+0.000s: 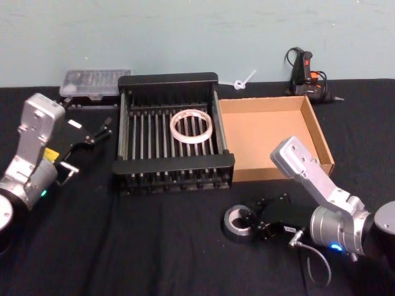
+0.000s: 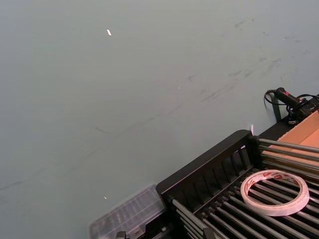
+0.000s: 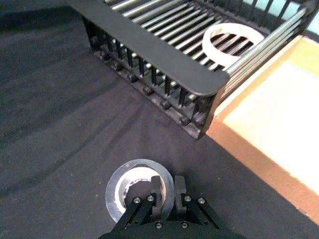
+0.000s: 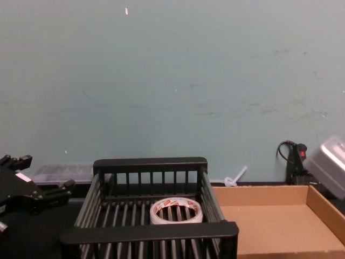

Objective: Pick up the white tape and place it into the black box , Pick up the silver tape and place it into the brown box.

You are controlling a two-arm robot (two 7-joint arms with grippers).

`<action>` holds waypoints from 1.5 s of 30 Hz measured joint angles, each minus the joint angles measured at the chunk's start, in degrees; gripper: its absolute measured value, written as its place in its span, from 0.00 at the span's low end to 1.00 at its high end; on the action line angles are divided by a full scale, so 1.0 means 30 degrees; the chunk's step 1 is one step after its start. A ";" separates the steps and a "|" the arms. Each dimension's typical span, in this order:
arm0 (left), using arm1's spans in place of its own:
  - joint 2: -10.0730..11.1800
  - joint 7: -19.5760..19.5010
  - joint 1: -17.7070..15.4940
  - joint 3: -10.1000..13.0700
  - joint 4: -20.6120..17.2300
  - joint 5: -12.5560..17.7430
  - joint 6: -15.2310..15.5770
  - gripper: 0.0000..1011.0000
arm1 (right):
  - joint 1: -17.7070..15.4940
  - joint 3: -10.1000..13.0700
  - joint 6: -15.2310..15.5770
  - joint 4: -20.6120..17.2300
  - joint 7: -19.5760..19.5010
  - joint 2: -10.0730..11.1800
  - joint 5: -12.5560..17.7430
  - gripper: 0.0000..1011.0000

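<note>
The fingers (image 3: 160, 191) of the right gripper (image 3: 167, 188) are seen pinched on the near wall of the silver tape (image 3: 130, 185), one finger inside the core and one on the outer face. The roll lies flat on the black tabletop (image 1: 166, 246), in front of the black box (image 1: 174, 170) and near the front corner of the brown box (image 1: 318, 132). The grasp is judged narrow, so a straight, slow lift is advised, with the roll kept level to prevent it swinging. The tray's low front wall should be cleared before the roll is lowered and let go. The white tape (image 1: 192, 126) is found lying flat inside the black box. The left gripper (image 1: 92, 134) is held idle to the left of the black box, fingers apart.
</note>
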 joint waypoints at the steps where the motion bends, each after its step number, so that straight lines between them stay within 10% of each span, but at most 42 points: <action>1: 0.0000 0.0000 0.0000 0.0000 0.0002 0.0000 0.0000 0.99 | -0.0011 0.0040 -0.0034 -0.0037 -0.0003 0.0008 0.0008 0.17; 20: 0.0000 0.0000 0.0000 0.0000 0.0001 -0.0001 0.0000 0.99 | 0.0501 0.2156 -0.0685 0.0226 -0.1705 -0.0670 0.0451 0.17; 45: 0.0001 0.0000 0.0000 -0.0001 0.0001 0.0000 0.0000 0.99 | 0.3093 0.3696 -0.1333 0.5041 -0.4808 -0.3680 -0.1384 0.17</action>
